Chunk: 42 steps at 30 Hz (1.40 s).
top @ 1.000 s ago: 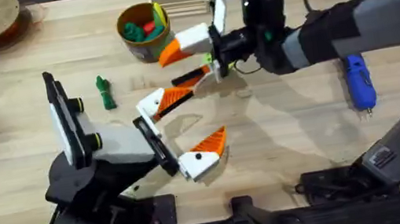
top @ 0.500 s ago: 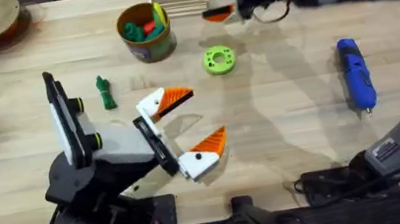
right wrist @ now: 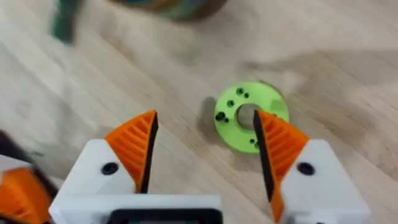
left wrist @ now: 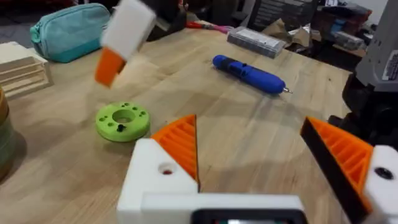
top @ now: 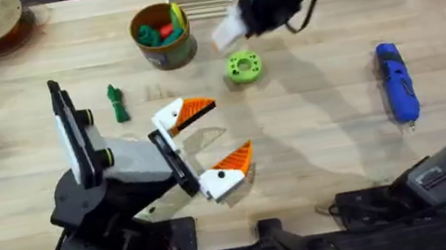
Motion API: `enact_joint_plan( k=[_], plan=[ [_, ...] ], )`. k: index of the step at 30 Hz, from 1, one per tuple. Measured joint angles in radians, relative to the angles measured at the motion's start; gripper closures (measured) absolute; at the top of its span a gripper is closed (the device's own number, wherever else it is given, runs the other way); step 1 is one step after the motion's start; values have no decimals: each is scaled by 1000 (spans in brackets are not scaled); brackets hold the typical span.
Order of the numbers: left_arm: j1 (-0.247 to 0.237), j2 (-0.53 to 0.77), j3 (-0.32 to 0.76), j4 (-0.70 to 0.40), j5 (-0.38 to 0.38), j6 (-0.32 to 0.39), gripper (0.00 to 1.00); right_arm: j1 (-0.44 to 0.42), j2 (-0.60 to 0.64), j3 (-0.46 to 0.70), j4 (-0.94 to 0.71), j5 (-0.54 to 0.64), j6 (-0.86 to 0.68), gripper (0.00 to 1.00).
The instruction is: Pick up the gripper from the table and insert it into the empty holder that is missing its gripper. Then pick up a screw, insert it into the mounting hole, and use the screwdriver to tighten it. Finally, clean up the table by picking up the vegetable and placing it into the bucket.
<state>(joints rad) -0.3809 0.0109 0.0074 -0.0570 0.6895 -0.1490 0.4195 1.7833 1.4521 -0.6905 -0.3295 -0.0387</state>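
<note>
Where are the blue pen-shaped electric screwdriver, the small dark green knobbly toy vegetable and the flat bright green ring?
Blue pen-shaped electric screwdriver (top: 399, 93): overhead view, middle of its body.
Small dark green knobbly toy vegetable (top: 118, 104): overhead view, its middle.
Flat bright green ring (top: 244, 67): overhead view, its top face.

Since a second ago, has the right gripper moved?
Yes. The right gripper has pulled up from beside the left gripper toward the table's far edge, now just past the green ring.

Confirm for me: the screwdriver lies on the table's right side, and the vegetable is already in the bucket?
Not quite. The screwdriver does lie on the right side of the table, but the overhead view shows the vegetable lying on the wood, apart from the bucket, not in it.
</note>
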Motion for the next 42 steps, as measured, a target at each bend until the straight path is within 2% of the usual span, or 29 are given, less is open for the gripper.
enact_joint_plan(
  k=[4,7,10,14,31,35,39,40,42],
  plan=[
    [0,0,0,0,0,0,14,97,29,0,-16,138,-71,229],
    [0,0,0,0,0,0,13,146,47,0,-16,211,-97,331],
    [0,0,0,0,0,0,14,174,75,0,-17,264,-108,455],
    [0,0,0,0,0,0,14,184,114,0,-19,308,-119,547],
    [0,0,0,0,0,0,14,183,159,0,-13,341,-119,662],
    [0,0,0,0,0,0,14,183,172,0,-12,347,-119,867],
    [0,0,0,0,0,0,14,182,172,0,-11,351,-119,906],
    [0,0,0,0,0,0,14,182,172,0,-12,351,-119,965],
    [0,0,0,0,0,0,14,182,172,2,-12,352,-119,991]
  ],
)
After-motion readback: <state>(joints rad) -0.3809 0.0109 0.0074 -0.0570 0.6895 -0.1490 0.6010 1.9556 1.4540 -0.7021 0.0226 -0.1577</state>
